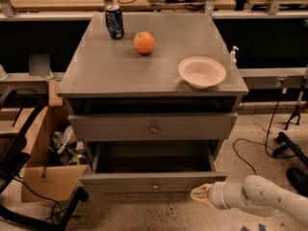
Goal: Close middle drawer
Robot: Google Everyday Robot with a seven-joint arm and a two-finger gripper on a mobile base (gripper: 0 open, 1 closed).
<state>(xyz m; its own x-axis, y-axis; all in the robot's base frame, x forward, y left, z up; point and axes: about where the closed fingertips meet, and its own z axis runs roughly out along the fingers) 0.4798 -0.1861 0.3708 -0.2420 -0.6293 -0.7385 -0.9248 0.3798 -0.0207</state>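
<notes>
The middle drawer point(154, 181) of the grey cabinet is pulled far out, showing its deep empty box and a small round knob on its flat front. The top drawer point(154, 127) above it has a taller front and stands slightly out. The lowest drawer is hidden beneath. My gripper point(198, 195) is shut and empty. Its cream tip points left, just below the right end of the middle drawer's front, touching or nearly touching it.
On the cabinet top point(106, 71) stand a blue can point(114, 21), an orange point(144, 42) and a beige bowl point(202, 72). An open cardboard box point(45, 170) of clutter sits left of the cabinet. Cables point(250, 153) lie on the floor at the right.
</notes>
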